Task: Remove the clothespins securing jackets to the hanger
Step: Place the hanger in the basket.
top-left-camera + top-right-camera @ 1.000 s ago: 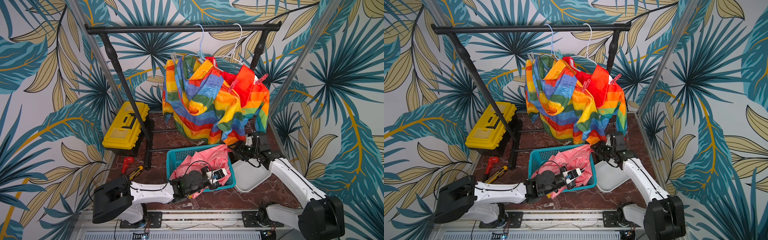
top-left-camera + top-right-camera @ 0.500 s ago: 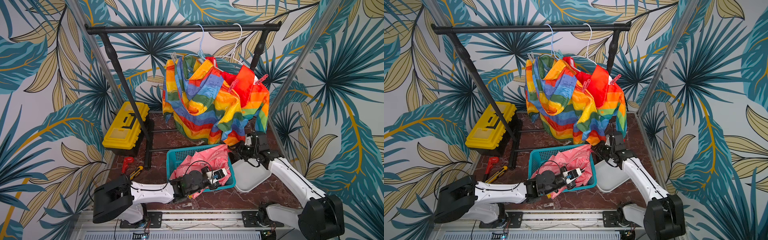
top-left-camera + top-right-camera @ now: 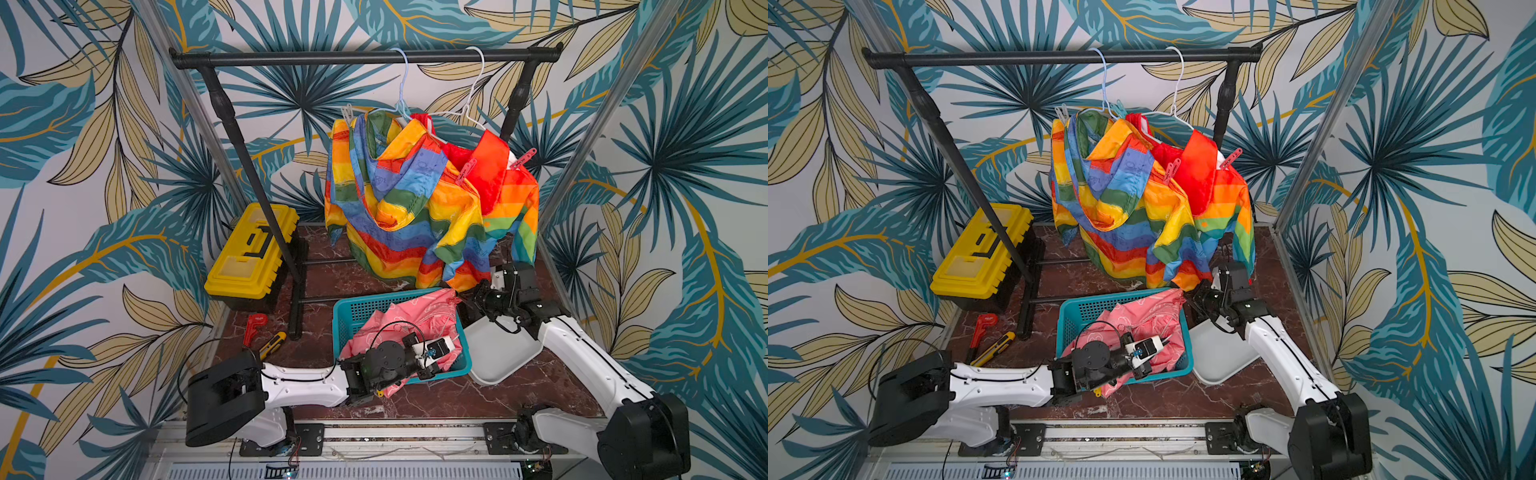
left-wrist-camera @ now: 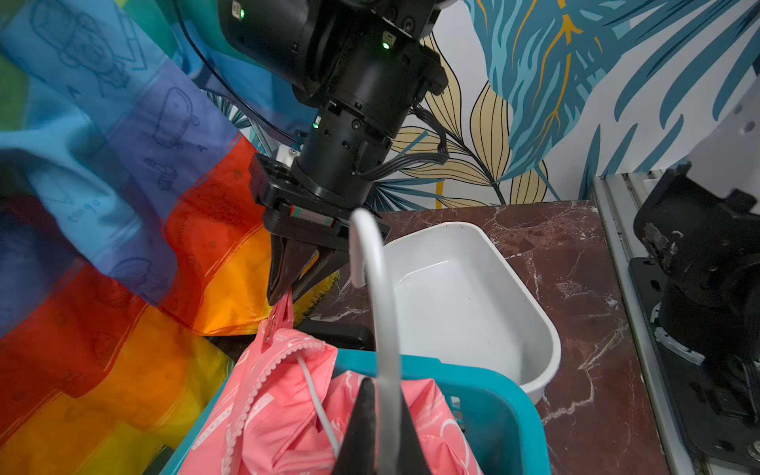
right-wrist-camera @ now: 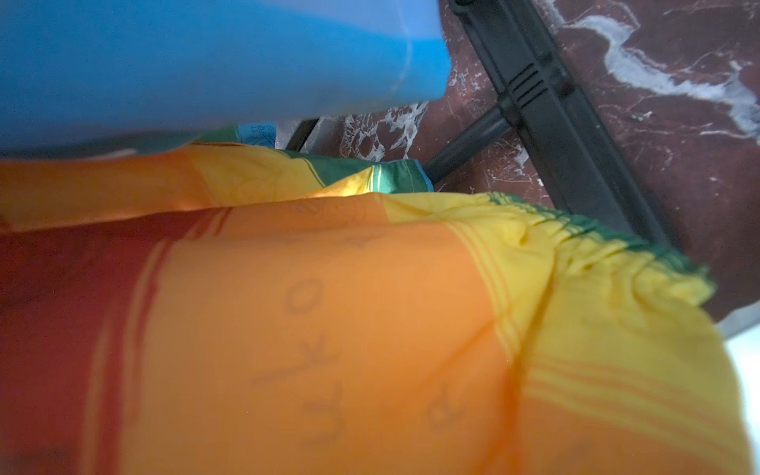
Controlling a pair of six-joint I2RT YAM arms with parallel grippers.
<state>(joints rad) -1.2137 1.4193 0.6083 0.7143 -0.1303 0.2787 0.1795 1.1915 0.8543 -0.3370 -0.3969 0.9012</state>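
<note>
Two rainbow jackets (image 3: 395, 216) hang on the rack; the red-hooded one (image 3: 490, 174) carries two pink clothespins (image 3: 466, 171) (image 3: 523, 158). The pink jacket (image 3: 419, 316) lies in the teal basket (image 3: 353, 307). My left gripper (image 4: 384, 395) is over the basket, shut on the pink jacket's white hanger (image 4: 370, 255). In the left wrist view my right gripper (image 4: 288, 294) is at the basket's far corner, its fingers shut on a pink clothespin (image 4: 283, 316) standing up from the pink jacket's zipper edge. Rainbow fabric (image 5: 370, 329) fills the right wrist view and hides its jaws.
A white tray (image 3: 503, 353) lies right of the basket, under my right arm. A yellow toolbox (image 3: 253, 253), a red wrench (image 3: 253, 328) and a yellow utility knife (image 3: 272, 340) sit at the left by the black rack's foot (image 3: 297, 328). The rack's bar (image 3: 365, 58) spans the back.
My right gripper has closed its jaws and shifted slightly at the basket's far corner. My left arm has kept still with the hanger.
</note>
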